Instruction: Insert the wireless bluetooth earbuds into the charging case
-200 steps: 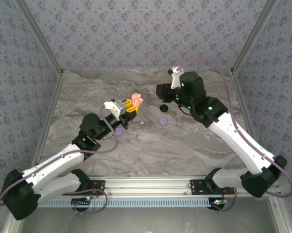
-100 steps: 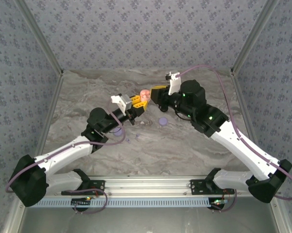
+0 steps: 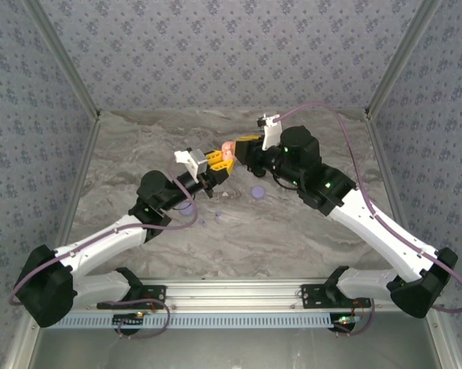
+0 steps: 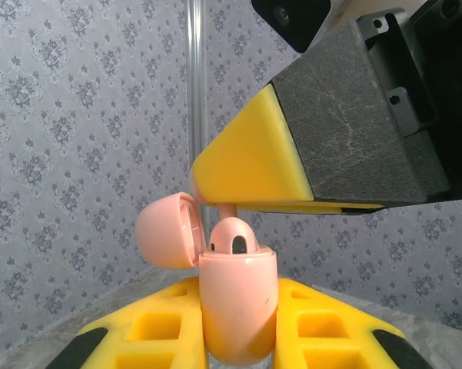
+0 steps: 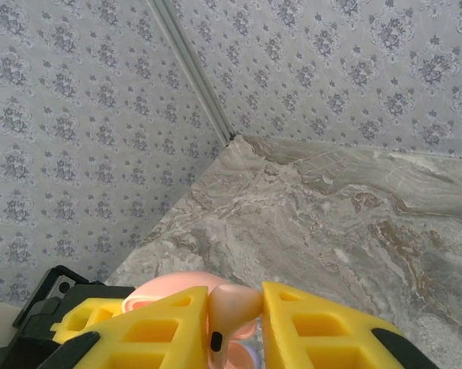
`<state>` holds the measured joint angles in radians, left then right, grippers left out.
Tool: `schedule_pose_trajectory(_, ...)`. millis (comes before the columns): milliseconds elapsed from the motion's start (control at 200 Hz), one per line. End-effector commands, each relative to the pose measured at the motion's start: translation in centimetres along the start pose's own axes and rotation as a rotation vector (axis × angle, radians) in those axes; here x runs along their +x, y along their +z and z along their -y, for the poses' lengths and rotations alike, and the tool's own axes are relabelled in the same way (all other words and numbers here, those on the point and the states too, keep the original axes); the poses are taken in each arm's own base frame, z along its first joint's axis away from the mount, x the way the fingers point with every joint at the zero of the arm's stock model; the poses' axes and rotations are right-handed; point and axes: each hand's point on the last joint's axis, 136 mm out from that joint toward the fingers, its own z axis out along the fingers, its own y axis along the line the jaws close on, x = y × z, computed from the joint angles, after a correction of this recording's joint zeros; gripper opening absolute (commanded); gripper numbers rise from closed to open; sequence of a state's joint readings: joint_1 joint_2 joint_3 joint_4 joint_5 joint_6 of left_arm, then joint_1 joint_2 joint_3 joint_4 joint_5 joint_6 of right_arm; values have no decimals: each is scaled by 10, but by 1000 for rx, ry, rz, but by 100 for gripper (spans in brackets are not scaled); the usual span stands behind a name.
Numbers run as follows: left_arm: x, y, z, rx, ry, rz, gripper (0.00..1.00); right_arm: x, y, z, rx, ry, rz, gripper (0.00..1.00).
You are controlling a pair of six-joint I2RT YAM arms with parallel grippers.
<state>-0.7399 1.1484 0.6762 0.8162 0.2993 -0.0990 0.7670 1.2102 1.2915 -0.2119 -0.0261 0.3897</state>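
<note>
Pink case (image 4: 238,307) clamped in left fingers (image 4: 157,332), lid open; right fingers (image 5: 323,330) pinching earbud (image 5: 229,304), seemingly half-seated; next: push straight down, let go

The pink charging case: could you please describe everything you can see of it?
The charging case is a smooth, glossy pink plastic-looking capsule, held upright above the table between the left gripper's yellow fingers. Its rounded lid is hinged open to one side. A pink earbud, pinched by the right gripper, sits partly in its open top.
</note>
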Motion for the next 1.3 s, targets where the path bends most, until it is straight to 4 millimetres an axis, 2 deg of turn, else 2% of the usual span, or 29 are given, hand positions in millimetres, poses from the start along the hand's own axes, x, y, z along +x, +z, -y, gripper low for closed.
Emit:
schedule_pose_trajectory(0, -30, 3, 2, 14, 17, 91, 0, -4, 0, -10, -36, 15, 9, 25)
schedule_pose_trajectory(290, -31, 2, 2, 10, 16, 96, 0, 3, 1, -16, -55, 21, -20, 25)
schedule_pose_trajectory(505, -33, 2, 2, 13, 18, 100, 0, 10, 2, -13, -38, 21, -44, 27)
schedule_pose_trajectory(650, -34, 2, 3, 19, 17, 103, 0, 0, -2, -16, -57, 11, -35, 33)
schedule_pose_trajectory(819, -36, 3, 5, 29, 11, 115, 0, -28, -18, -24, -110, -12, -10, 50)
schedule_pose_trajectory(979, -41, 4, 7, 48, 0, 135, 0, -49, -36, -19, -154, -8, -10, 69)
schedule_pose_trajectory(1119, -48, 5, 11, 71, -8, 163, 0, -52, -46, -12, -215, 2, -33, 85)
schedule_pose_trajectory(1294, -69, 8, 20, 131, -2, 226, 0, -48, -52, -7, -329, 41, -94, 98)
